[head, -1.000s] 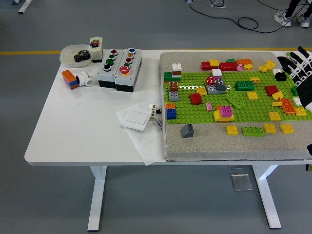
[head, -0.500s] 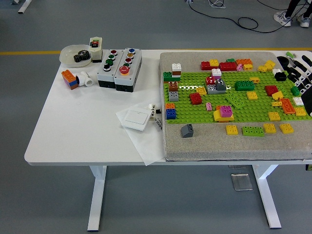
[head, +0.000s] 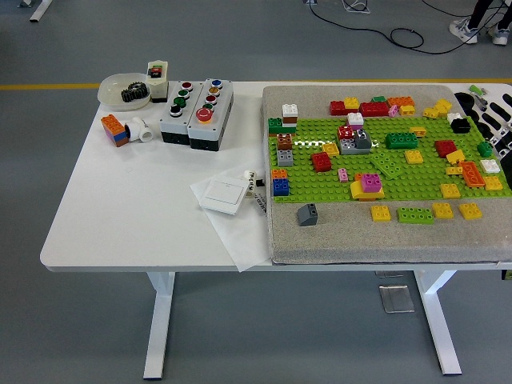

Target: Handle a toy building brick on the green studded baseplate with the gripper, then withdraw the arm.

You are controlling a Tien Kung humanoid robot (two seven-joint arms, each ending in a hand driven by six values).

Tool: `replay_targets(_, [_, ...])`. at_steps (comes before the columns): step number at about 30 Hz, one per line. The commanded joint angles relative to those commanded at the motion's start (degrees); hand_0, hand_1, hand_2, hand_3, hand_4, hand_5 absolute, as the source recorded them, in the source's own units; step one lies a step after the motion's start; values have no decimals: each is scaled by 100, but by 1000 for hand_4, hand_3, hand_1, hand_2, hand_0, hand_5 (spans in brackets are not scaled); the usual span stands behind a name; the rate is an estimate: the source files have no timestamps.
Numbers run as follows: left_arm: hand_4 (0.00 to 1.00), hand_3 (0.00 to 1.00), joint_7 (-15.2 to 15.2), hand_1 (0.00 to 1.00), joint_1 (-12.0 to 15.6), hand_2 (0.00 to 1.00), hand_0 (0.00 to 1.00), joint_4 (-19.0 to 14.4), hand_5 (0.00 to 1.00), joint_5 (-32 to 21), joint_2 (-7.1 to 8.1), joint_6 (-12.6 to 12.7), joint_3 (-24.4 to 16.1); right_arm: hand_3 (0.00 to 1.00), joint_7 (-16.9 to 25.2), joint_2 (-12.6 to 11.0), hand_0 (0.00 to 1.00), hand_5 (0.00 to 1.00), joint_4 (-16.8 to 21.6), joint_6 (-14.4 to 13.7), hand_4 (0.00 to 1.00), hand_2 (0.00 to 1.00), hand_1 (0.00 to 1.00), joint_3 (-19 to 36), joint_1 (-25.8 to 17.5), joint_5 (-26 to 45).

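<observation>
From my feed, the white surface (head: 120, 216) has its near edge running low across the frame, and the near-left part of it is bare, which is the widest open room I can see. A grey mat (head: 384, 240) covers the right half and reaches right to the near edge; a loose grey brick (head: 307, 214) sits on its near strip, with a yellow brick (head: 381, 213) and a green brick (head: 416, 214) along the same strip. Just left of the mat lie a sheet of paper (head: 236, 232) and a white switch (head: 220, 194). On the mat, the green baseplate (head: 400, 180) is crowded with bricks, among them a blue brick (head: 281, 186), a red brick (head: 322, 162) and a pink brick (head: 371, 182). Bare studs show mostly in its centre and along its near side. My right hand (head: 490, 118) is at the frame's right edge, over the plate's far-right corner; only dark fingers with white joints show, spread loosely with nothing in them. Farther left sit a button box (head: 196, 112) and a white bowl (head: 124, 90), close to the far edge.
</observation>
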Motion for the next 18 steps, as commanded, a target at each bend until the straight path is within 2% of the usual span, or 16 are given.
replay_targets(18, [649,618,-112,796,-55,781,790,7,652,-347,-12,71,188,854,-35,-51,885,998,75,-1,998,836,832,-15,60,-32])
